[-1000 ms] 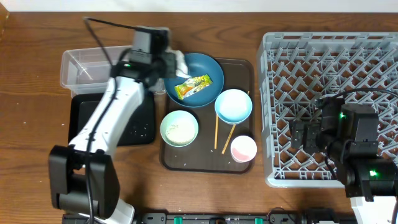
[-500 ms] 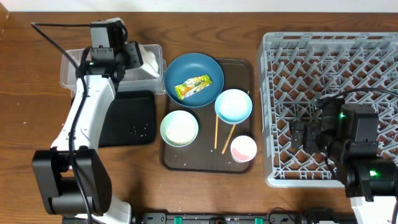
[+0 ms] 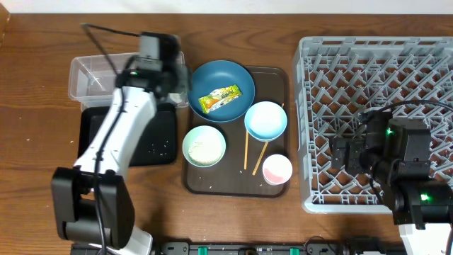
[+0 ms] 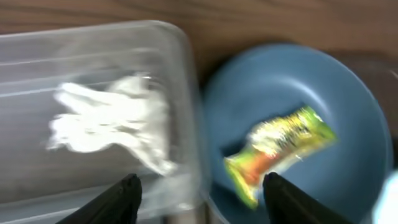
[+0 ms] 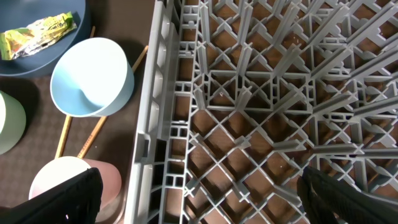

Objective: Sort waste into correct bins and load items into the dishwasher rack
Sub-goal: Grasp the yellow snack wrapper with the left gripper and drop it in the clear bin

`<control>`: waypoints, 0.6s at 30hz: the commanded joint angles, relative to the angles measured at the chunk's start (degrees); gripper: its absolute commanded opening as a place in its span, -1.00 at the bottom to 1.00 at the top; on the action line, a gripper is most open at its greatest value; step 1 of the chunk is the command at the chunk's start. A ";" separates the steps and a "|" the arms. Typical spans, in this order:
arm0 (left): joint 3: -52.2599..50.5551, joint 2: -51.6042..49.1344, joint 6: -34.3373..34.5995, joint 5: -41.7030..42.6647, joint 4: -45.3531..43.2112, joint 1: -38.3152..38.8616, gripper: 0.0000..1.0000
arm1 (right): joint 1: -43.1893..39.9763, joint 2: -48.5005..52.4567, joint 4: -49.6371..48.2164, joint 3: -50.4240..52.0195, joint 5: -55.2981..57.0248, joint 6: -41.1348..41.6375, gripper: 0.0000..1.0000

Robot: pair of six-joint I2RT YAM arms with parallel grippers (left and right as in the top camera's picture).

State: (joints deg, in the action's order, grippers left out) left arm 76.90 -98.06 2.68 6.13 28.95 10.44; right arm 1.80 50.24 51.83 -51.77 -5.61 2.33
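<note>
The crumpled white tissue (image 4: 112,121) lies inside the clear tub (image 3: 88,74), seen in the left wrist view. My left gripper (image 3: 177,79) (image 4: 202,186) is open and empty over the tub's right rim, next to the dark-blue bowl (image 3: 212,74). The yellow-green wrapper (image 3: 218,98) (image 4: 280,146) lies in that bowl. The light-blue bowl (image 3: 265,120), pale-green bowl (image 3: 204,146), pink cup (image 3: 277,169) and two chopsticks (image 3: 246,152) sit on the brown tray. My right gripper (image 3: 342,154) (image 5: 200,180) is open and empty over the grey rack (image 3: 375,64) near its left wall.
The black tray (image 3: 152,138) lies in front of the tub and is empty. The rack holds nothing.
My left gripper carried the tissue from the dark-blue bowl left to the clear tub, let it go there, and has swung back right toward the bowl. The right arm has not moved.
</note>
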 commanded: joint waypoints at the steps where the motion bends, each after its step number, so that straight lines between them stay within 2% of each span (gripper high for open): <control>1: -0.63 -1.64 -5.33 0.90 0.59 3.48 0.39 | 0.46 -0.09 0.04 -1.14 -0.48 -0.63 0.98; 10: -0.72 -9.42 -9.84 0.92 -0.46 7.74 0.46 | 0.48 -0.09 0.24 -1.14 -0.48 -0.63 0.99; 18: -0.72 -14.82 -14.29 0.87 -2.91 9.70 0.61 | 0.46 -0.09 0.24 -1.14 -0.48 -0.63 0.98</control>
State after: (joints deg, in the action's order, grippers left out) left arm 76.51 -111.61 -8.64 7.11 26.68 19.44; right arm 1.80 50.24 52.03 -51.77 -5.61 2.33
